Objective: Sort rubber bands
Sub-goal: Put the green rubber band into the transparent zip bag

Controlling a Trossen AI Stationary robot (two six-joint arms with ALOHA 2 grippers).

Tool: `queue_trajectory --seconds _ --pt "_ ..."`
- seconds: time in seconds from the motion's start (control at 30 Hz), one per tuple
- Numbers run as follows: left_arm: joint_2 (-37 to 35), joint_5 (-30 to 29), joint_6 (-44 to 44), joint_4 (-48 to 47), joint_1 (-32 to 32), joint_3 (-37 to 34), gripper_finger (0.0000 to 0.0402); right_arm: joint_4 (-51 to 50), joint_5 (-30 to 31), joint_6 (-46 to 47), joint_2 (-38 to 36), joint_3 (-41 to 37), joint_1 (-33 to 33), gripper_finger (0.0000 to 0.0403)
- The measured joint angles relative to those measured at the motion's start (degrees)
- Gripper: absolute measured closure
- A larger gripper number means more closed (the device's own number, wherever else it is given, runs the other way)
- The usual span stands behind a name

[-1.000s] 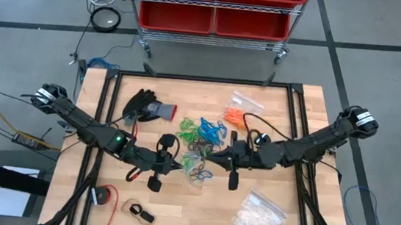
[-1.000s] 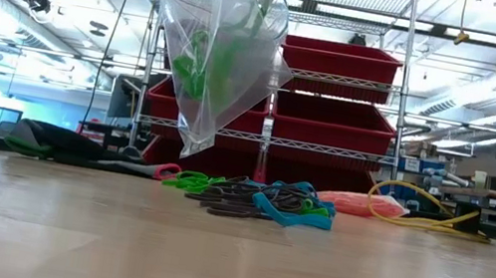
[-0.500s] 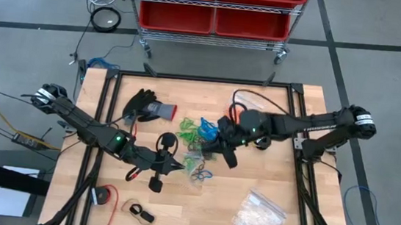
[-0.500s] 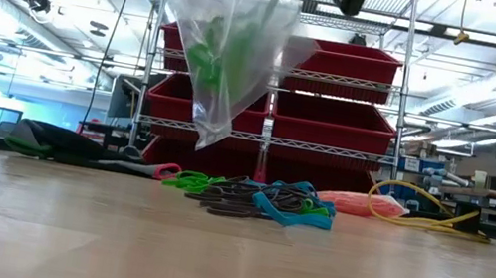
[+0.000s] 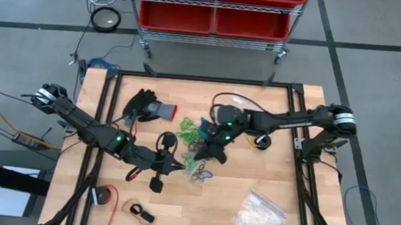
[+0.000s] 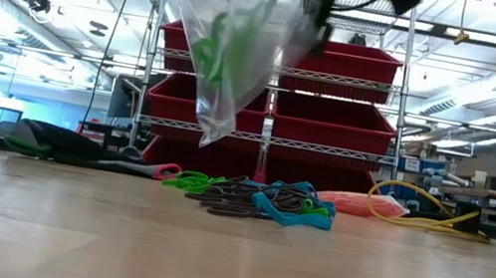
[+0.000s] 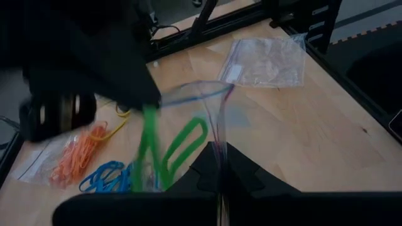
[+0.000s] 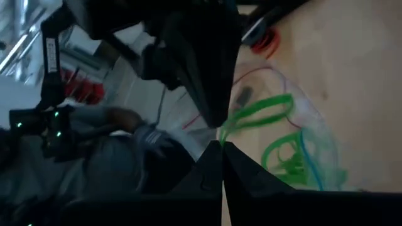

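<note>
We hold a clear plastic bag (image 6: 233, 46) aloft over the table (image 5: 252, 184) with the left gripper (image 5: 180, 166), its fingers pinched on the bag's rim. The right gripper (image 5: 215, 152) hangs at the bag's mouth with its fingers closed on a green rubber band (image 7: 151, 150); more green bands (image 8: 282, 154) already lie inside the bag.

The unsorted rubber bands (image 5: 200, 134) lie in a mixed pile mid-table, just beyond the bag: green, blue and dark loops, with the orange bands (image 5: 234, 117) in a separate clear bag beside them.

We judge the step in hand to be loading green bands into the bag. The next move calls for carrying the pinched band well inside the mouth, then parting the right fingers so it drops clear, while the left grip keeps the rim steady.
</note>
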Motion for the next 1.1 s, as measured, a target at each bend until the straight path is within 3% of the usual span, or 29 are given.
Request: queue_trajectory --seconds 0.13,0.33,0.7,0.87,1.1 --pt "0.0 0.0 0.0 1.1 0.0 0.0 0.0386 -1.7 -3.1 -1.7 5.0 6.2 0.0 0.0403" --pt "0.0 0.0 0.0 2.6 0.0 0.0 0.0386 -15.3 -5.1 -8.3 8.6 15.0 0.4 0.0403" --pt "0.0 0.0 0.0 3.1 0.0 0.0 0.0386 -32.4 -4.5 -14.0 9.1 17.9 2.4 0.0403" --pt "0.0 0.0 0.0 4.0 0.0 0.0 0.0386 -36.0 -1.1 -18.7 9.2 17.9 3.8 0.0403" --pt "0.0 0.0 0.0 4.4 0.0 0.0 0.0386 -36.9 8.9 -24.7 9.2 17.9 6.2 0.039"
